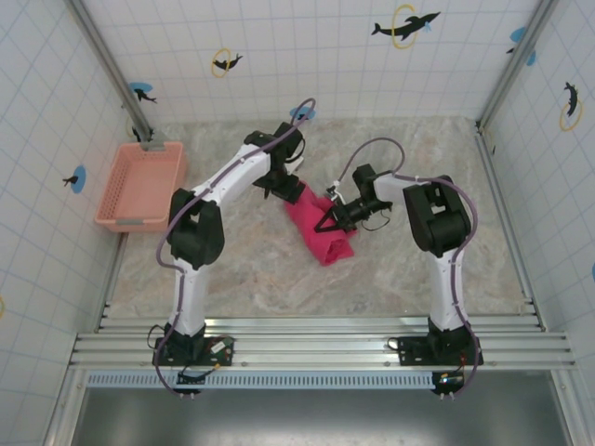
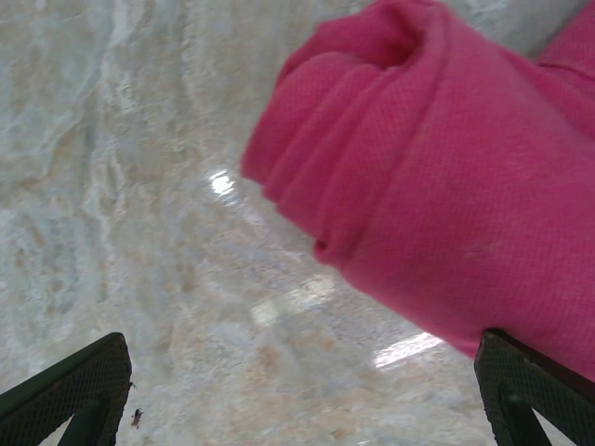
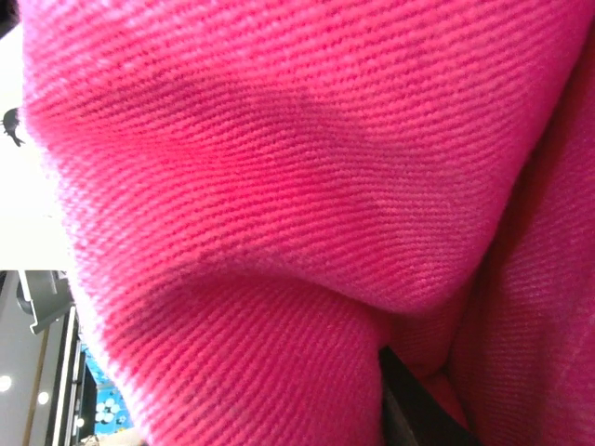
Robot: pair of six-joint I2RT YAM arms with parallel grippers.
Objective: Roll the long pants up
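One bunched pair of long pants (image 1: 323, 240) lies on the surface (image 1: 279, 279), right of the one basket (image 1: 139, 222). The left fingers (image 2: 70, 390) stand wide at its end; the right fingers (image 3: 409, 409) pinch its cloth.

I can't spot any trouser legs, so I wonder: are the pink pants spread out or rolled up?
Bundled up: the long pants form one compact lump, with layered folds at its end.
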